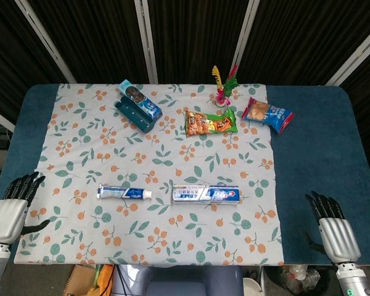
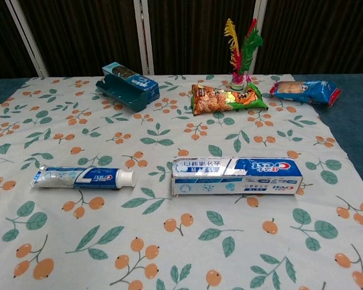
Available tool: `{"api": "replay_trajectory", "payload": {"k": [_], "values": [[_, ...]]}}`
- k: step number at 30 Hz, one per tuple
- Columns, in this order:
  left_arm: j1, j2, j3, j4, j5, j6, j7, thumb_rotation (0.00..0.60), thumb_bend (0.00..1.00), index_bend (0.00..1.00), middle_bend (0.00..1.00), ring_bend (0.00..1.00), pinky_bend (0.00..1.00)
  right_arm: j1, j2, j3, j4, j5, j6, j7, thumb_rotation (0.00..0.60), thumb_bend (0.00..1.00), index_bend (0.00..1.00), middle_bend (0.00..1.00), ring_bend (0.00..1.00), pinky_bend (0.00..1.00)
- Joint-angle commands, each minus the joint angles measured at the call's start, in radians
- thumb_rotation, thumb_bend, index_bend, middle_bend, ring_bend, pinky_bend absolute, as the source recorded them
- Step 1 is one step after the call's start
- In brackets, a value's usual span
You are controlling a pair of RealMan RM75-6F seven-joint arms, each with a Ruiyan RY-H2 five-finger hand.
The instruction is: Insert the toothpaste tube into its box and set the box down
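Both hands, left hand (image 1: 9, 209) and right hand (image 1: 333, 231), lie empty, fingers apart, flanking floral cloth (image 1: 80, 148).

Two robot hands show in the head view only, at the near edge of the scene. The left hand (image 1: 9, 209), at the near left corner, has a smooth pale grey-white back shell, slim black fingers and a black thumb, above a silvery grey wrist. The right hand (image 1: 333, 228), at the near right corner, has a light grey back plate with lengthwise ridges, black fingers and thumb, and a grey wrist bearing a small green mark.
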Motion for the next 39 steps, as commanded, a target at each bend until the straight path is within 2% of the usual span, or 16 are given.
{"api": "replay_trajectory", "payload": {"k": [1,12,17,20,28,34,39], "values": [[0.000,0.000,0.000,0.000,0.000,0.000,0.000,0.600,0.03,0.02,0.00,0.00,0.05,0.001,0.001,0.001,-0.001,0.000,-0.001,0.000,0.600,0.33,0.00,0.00,0.00,0.00],[0.000,0.000,0.000,-0.001,-0.003,-0.002,-0.002,0.600,0.03,0.02,0.00,0.00,0.05,0.007,-0.002,0.006,-0.021,-0.008,-0.001,0.008,0.600,0.33,0.00,0.00,0.00,0.00],[-0.002,0.002,0.000,-0.003,-0.007,-0.010,-0.008,0.600,0.03,0.02,0.00,0.00,0.05,0.046,-0.012,0.030,-0.092,-0.004,-0.040,-0.005,0.600,0.33,0.00,0.00,0.00,0.00],[-0.004,0.002,0.000,-0.003,-0.008,-0.014,-0.011,0.600,0.03,0.02,0.00,0.00,0.05,0.095,-0.036,0.064,-0.148,0.014,-0.090,-0.024,0.600,0.33,0.00,0.00,0.00,0.00],[-0.009,0.006,0.002,-0.005,-0.009,-0.027,-0.020,0.600,0.03,0.02,0.00,0.00,0.05,0.254,-0.183,0.164,-0.241,0.168,-0.249,-0.214,0.600,0.33,0.00,0.02,0.00,0.00],[-0.012,0.010,0.005,-0.005,-0.008,-0.036,-0.028,0.600,0.03,0.02,0.00,0.00,0.05,0.357,-0.315,0.195,-0.257,0.322,-0.320,-0.393,0.600,0.33,0.00,0.02,0.00,0.00],[-0.013,0.013,0.006,-0.007,-0.011,-0.040,-0.033,0.600,0.03,0.02,0.00,0.00,0.05,0.437,-0.426,0.217,-0.222,0.460,-0.340,-0.506,0.600,0.33,0.00,0.03,0.00,0.00]]}}
